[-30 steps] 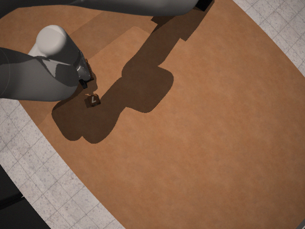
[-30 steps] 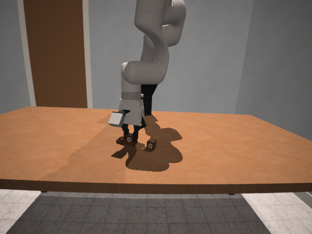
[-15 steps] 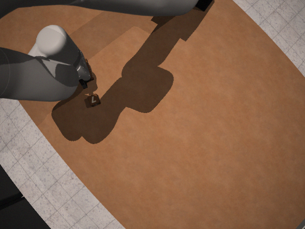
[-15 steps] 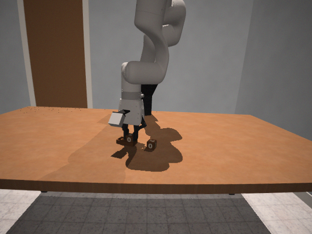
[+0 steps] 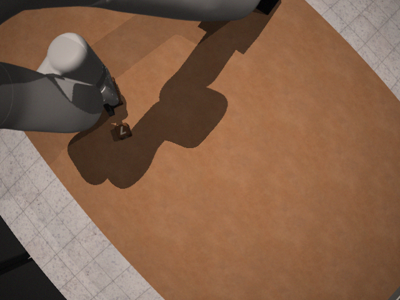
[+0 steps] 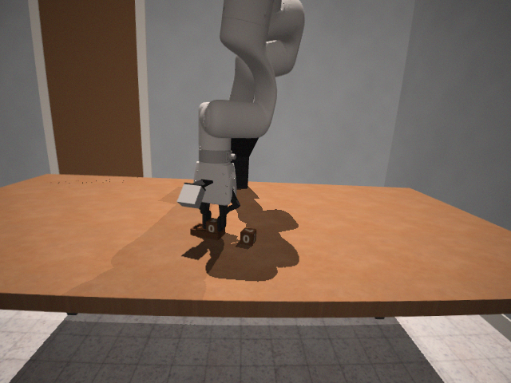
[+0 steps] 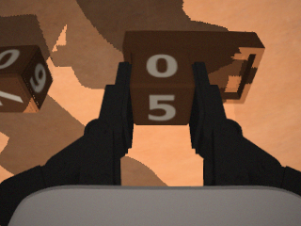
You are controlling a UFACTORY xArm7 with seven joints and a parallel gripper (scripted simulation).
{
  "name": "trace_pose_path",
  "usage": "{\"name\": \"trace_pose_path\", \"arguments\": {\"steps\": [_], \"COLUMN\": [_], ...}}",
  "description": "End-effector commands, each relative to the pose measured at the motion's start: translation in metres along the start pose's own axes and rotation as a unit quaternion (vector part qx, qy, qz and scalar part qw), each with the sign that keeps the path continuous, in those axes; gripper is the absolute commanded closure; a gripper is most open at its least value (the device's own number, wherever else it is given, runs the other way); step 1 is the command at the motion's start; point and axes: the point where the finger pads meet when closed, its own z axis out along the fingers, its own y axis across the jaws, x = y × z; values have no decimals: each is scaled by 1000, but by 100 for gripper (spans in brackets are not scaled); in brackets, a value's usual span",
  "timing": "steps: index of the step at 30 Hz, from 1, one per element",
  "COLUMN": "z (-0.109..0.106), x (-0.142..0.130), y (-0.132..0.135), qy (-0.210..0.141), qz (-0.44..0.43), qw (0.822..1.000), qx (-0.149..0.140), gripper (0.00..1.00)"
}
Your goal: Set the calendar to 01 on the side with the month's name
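Seating the first digit cube in the tray, with the second cube waiting

The black-fingered gripper point(image 5: 109, 110) point(image 6: 214, 223) point(image 7: 161, 81) is clamped on a dark brown cube with pale digits point(image 6: 211, 226) point(image 7: 162, 84), one finger against each side. That cube sits low between the fingertips at one end of the dark brown tray point(image 5: 120, 98) point(image 6: 206, 234) point(image 7: 212, 39); whether it rests flat on the tray's floor cannot be told. It shows a 0 in the exterior view, and a 0 and a 5 in the wrist view. The month's name cannot be read, so its match to the reading side is unsettled.

On the orange-brown counter point(image 5: 274, 180) point(image 6: 350, 255) point(image 7: 275, 141), the tray lies left of the middle in the exterior view, between the near and far edges and well in from the corners. The second dark brown digit cube point(image 5: 123, 131) point(image 6: 247, 237) point(image 7: 38, 77) stands outside, near the tray's occupied end and apart from the gripper.

The next move seems to call for settling the held cube squarely, opening the fingers and lifting straight up without tipping the tray. The loose cube would then need its 1 turned upright to the month side

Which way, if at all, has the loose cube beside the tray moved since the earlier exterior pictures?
No; the loose cube shows no visible shift against the table's front edge.
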Motion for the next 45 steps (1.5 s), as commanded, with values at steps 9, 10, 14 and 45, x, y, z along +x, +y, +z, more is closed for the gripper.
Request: {"name": "trace_pose_path", "arguments": {"steps": [9, 10, 14, 45], "z": [-10, -15, -41, -100], "x": [0, 0, 0, -9], "y": [0, 0, 0, 2], "qy": [0, 0, 0, -7], "qz": [0, 0, 0, 100], "qw": [1000, 1000, 1000, 995], "qx": [0, 0, 0, -2], "gripper": [71, 71, 71, 71]}}
